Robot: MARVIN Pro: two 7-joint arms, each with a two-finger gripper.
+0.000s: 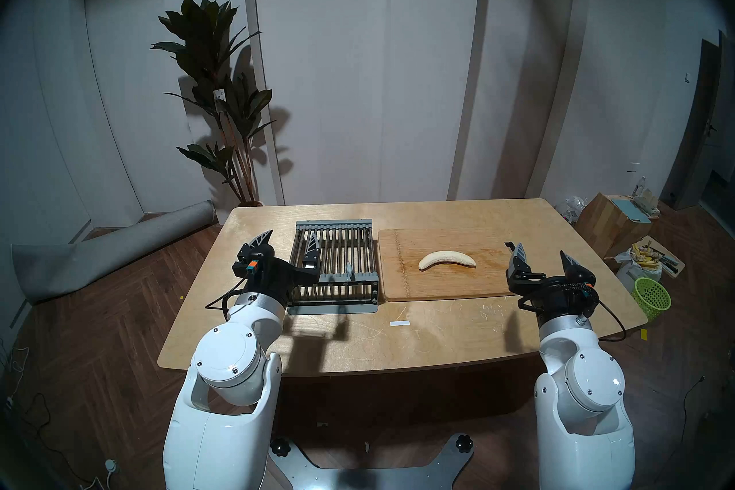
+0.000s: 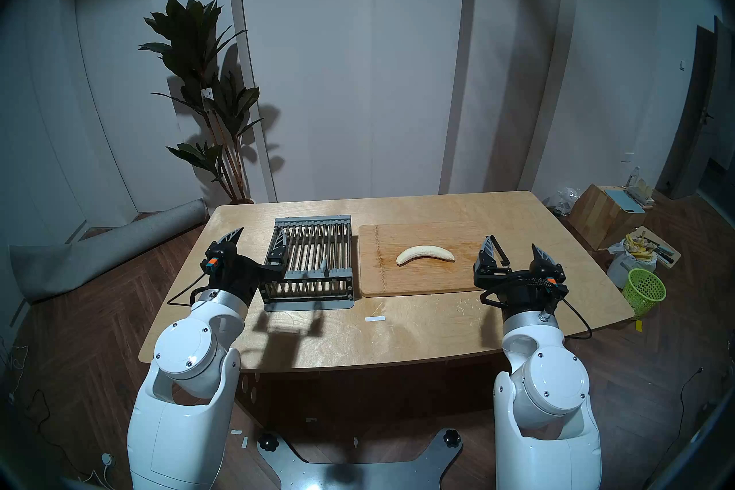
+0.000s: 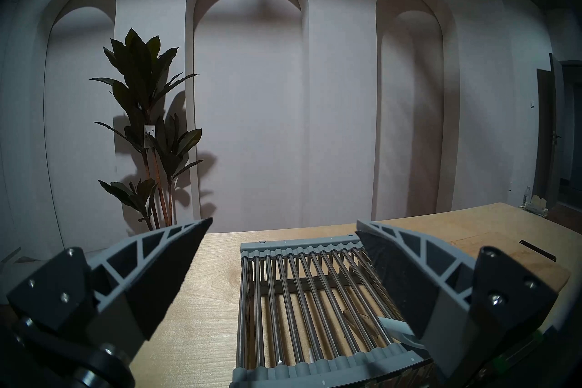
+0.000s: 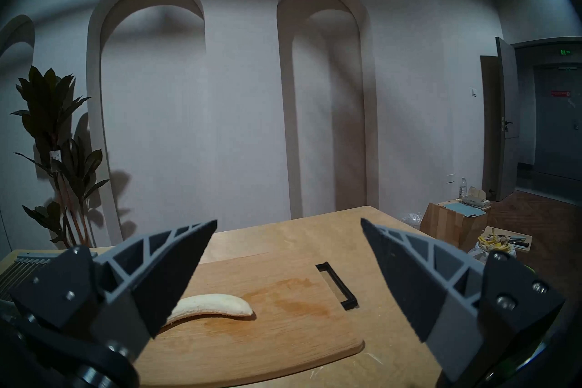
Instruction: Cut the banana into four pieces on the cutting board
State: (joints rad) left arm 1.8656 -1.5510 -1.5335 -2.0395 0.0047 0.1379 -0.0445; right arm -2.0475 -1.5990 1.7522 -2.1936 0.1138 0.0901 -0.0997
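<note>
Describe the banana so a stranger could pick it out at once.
On the wooden table, right of the grey slatted rack, lies a cutting board. The banana lies whole at its middle: peeled, cream-white, curved, the only food on the table.

I've got both arms bent up over the table's near edge, wrists level. L gripper point(image 1: 290, 240) spread wide nr left edge; R gripper point(image 1: 543, 254) wide too, nr right edge, both empty.
</note>
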